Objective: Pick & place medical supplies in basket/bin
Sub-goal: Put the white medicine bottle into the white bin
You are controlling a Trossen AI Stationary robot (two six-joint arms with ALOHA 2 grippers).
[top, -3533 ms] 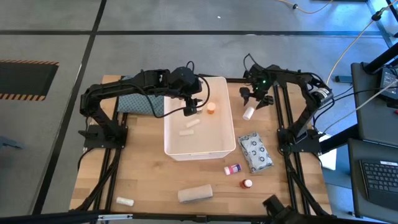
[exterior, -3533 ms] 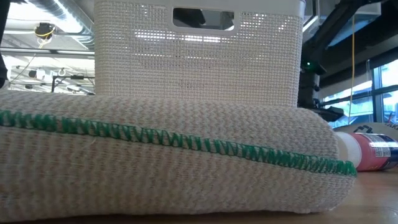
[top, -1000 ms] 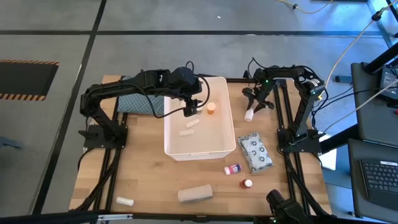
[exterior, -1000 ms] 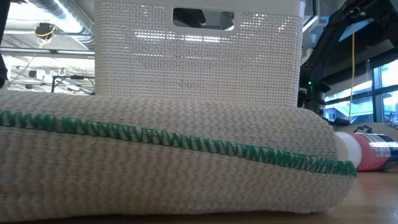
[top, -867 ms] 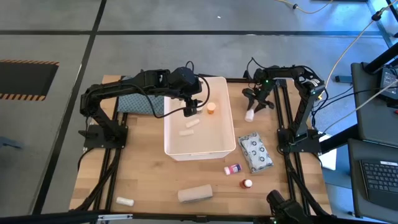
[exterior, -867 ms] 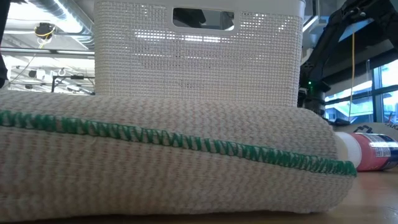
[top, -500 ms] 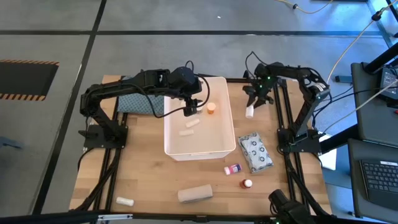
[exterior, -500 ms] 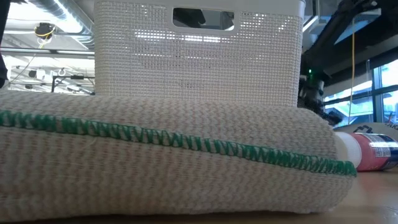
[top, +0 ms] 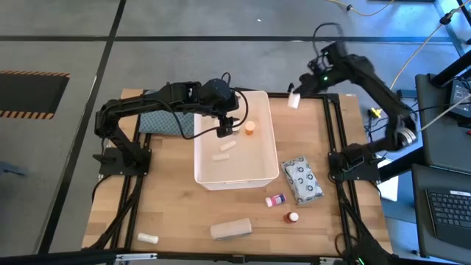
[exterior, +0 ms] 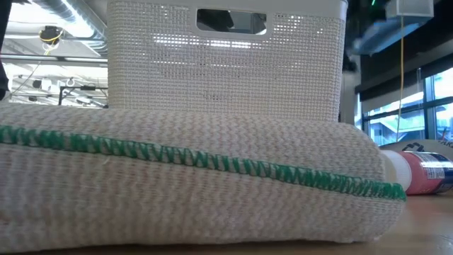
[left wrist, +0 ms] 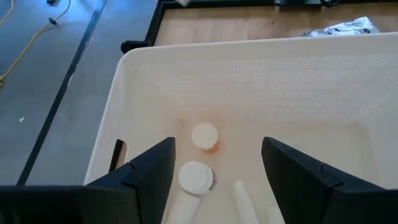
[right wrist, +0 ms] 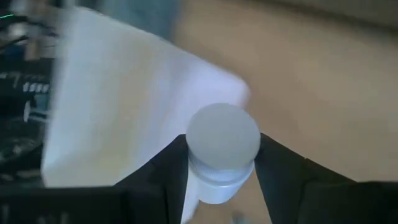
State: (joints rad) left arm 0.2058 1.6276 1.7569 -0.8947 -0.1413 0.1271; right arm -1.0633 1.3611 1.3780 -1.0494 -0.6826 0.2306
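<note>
High: right pincer (top: 295, 98) pinches a white tube (top: 294, 101) above the desk (top: 169, 206) edge; bin (top: 234, 174) lies to its left. Left pincer (top: 225, 128) spread over the bin.

Bin holds 4; on desk 5: packet (top: 302, 180), 2 bottles, beige roll (top: 230, 230), white roll.

Right wrist: tube end-on between fingers (right wrist: 283, 174).

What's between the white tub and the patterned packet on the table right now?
Nothing: in the high view, only bare wood separates the tub from the grey-patterned packet. The small white-capped bottles lie nearer the front edge, outside that gap.
</note>
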